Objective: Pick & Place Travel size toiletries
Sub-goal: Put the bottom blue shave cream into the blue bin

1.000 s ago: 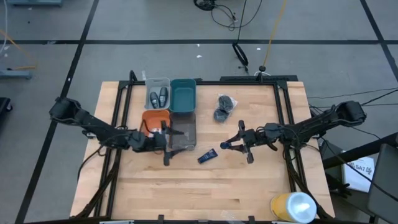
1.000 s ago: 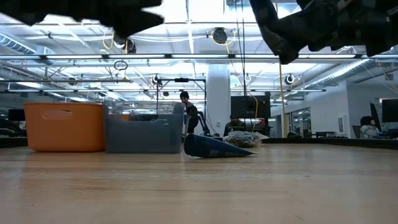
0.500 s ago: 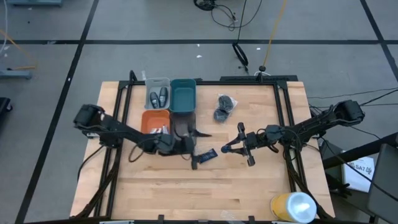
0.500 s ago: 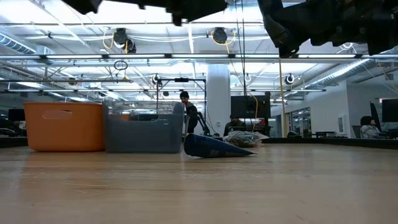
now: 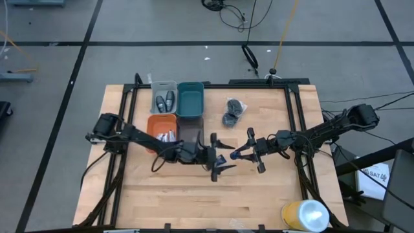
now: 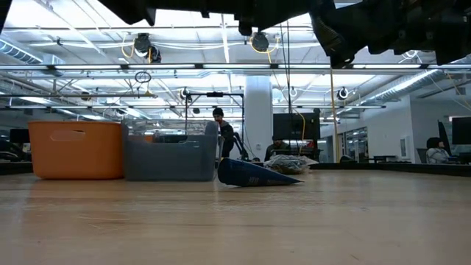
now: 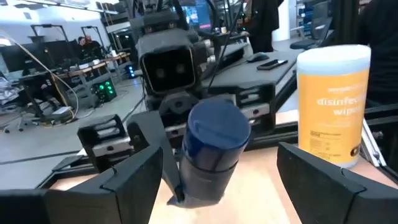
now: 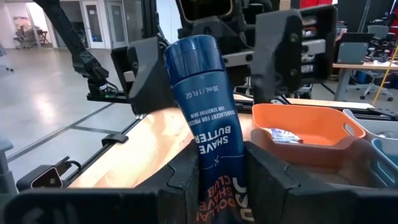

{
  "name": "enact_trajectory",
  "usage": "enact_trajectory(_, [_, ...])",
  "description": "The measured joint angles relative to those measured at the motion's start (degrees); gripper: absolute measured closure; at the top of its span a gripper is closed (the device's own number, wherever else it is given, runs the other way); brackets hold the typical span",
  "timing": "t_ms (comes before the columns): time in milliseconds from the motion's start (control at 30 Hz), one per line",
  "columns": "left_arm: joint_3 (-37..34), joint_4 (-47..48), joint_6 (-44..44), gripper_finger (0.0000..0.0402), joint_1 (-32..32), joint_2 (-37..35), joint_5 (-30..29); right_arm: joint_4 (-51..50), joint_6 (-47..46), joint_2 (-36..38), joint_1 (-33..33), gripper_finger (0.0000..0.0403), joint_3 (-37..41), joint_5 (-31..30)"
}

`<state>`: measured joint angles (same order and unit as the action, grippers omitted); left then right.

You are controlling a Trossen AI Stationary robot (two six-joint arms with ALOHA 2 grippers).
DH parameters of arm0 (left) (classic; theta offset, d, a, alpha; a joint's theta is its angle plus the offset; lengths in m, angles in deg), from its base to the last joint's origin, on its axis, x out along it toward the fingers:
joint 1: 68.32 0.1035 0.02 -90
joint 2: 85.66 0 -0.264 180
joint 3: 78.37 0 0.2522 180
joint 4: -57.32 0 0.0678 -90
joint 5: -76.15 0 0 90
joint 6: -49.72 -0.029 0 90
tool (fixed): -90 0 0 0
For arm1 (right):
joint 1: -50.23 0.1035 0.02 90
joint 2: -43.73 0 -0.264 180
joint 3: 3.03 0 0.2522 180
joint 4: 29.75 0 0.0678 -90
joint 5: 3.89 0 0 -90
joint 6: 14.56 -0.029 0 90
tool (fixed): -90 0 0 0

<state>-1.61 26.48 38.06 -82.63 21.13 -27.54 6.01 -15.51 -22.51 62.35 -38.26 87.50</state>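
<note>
**Two tools meet over one blue packet at mid-table**

From where I stand, both arms reach toward the middle of the table (image 5: 259, 194). The right tool (image 5: 240, 152) has its fingers closed on a dark blue packet (image 8: 208, 130), holding it lifted off the wood with its round cap pointing at the other arm. The right wrist view shows the packet squeezed between the two dark fingers, its white lettering plain to read.

The left tool (image 5: 222, 156) sits just opposite, fingers spread wide with the raised packet's cap between them. In the left wrist view the packet's blue cap (image 7: 216, 127) faces the camera between those spread fingers.

A second dark blue packet (image 6: 254, 174) lies flat on the table, seen in the low view near the grey bin (image 6: 171, 159); from above it is hidden under the left tool.

Behind the left arm, the orange bin (image 5: 162, 125) holds white tubes (image 5: 166, 135). The clear bin (image 5: 163, 97) at the back holds two dark grey bottles (image 5: 165, 101), next to the teal bin (image 5: 191, 99). Two dark grey puffs (image 5: 232, 111) rest on the wood well behind the right tool. A yellow cylinder (image 5: 304, 214) stands at the table's near right corner.
</note>
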Motion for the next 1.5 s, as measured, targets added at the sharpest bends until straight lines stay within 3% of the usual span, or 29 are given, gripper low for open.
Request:
enact_trajectory(533, [0.00,-1.68,3.43,0.0092,3.20,0.24,7.64,0.22,0.11,0.00,0.00,0.0307,0.00,-0.02])
enact_trajectory(833, [0.00,-3.95,2.52,0.0097,3.48,1.50,7.65,0.02,0.13,0.00,0.00,0.0307,-0.02,-0.05])
enact_trajectory(967, [0.00,-4.87,2.57,0.0139,3.92,1.48,7.74,-0.07,0.13,-0.24,0.00,0.0307,-0.02,-0.07])
enact_trajectory(1267, [0.00,-4.48,2.59,0.0283,4.19,1.48,8.72,0.01,0.08,-0.22,-0.04,0.0307,-0.02,-0.64])
enact_trajectory(1500, [-0.02,-4.82,0.91,0.0294,4.20,1.39,9.19,0.06,0.07,-0.20,-0.04,0.0307,-0.04,-0.11])
